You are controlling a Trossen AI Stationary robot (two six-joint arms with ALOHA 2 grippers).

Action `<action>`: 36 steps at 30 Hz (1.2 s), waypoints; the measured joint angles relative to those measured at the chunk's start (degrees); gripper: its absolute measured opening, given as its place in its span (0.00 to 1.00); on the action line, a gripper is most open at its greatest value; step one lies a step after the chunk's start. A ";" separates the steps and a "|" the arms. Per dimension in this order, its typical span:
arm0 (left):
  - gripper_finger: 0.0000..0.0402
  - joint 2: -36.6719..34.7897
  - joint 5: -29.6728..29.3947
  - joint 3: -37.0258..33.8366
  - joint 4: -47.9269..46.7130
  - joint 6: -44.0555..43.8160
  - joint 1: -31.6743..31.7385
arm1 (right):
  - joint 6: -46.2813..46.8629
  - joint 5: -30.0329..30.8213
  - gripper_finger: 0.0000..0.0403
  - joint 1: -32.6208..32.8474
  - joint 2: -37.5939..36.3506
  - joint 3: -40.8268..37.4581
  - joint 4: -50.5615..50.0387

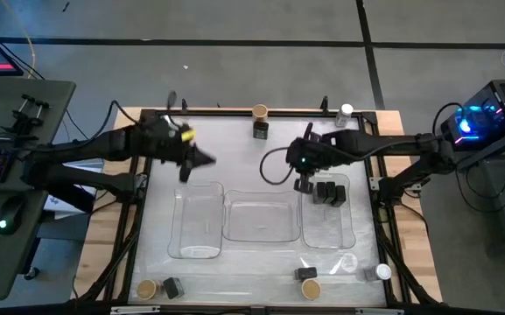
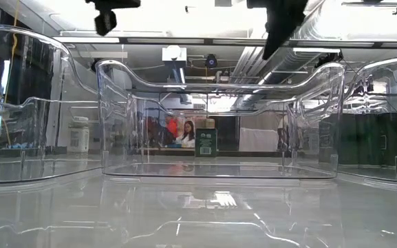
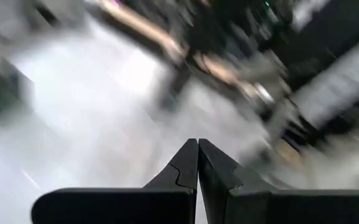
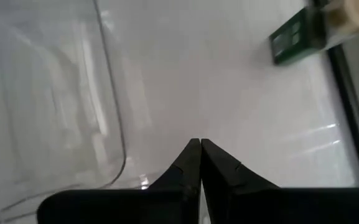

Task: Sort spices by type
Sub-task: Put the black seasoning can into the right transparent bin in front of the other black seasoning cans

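Three clear trays stand in a row mid-table: left (image 1: 195, 219), middle (image 1: 259, 219) and right (image 1: 340, 229). Three black boxy spices (image 1: 326, 192) stand on the right tray's floor. At the far edge are a tan-topped spice (image 1: 260, 112), a black boxy one (image 1: 261, 129) and a white-lidded jar (image 1: 347, 112). My left gripper (image 1: 204, 159) hovers shut above the table, beyond the left tray's far edge. My right gripper (image 1: 303, 182) hangs shut over the right tray's far left corner, clear of it. Both show shut and empty in their wrist views, left (image 3: 198, 144) and right (image 4: 200, 144).
Along the near edge lie a tan-topped spice (image 1: 147, 289) beside a black one (image 1: 173, 287), another black (image 1: 305, 274) and tan (image 1: 311, 289) pair, and clear jars (image 1: 382, 273). A keyboard desk (image 1: 7, 157) stands left of the table, electronics (image 1: 488, 114) right.
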 joint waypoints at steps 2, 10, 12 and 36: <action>0.00 0.42 0.32 0.00 -3.18 -4.05 -5.95 | -1.34 0.05 0.00 -1.26 0.00 0.77 1.16; 0.00 9.79 -4.53 0.02 2.86 -25.45 -41.27 | -7.61 -1.94 0.00 -7.75 0.07 -0.08 4.19; 0.00 14.18 -6.92 0.89 2.30 -30.34 -48.02 | -8.90 -3.18 0.00 -9.39 0.07 -0.09 5.43; 0.00 43.79 -8.12 23.56 -28.74 -32.54 -64.97 | -14.76 -9.64 0.00 -15.37 0.09 -0.09 9.32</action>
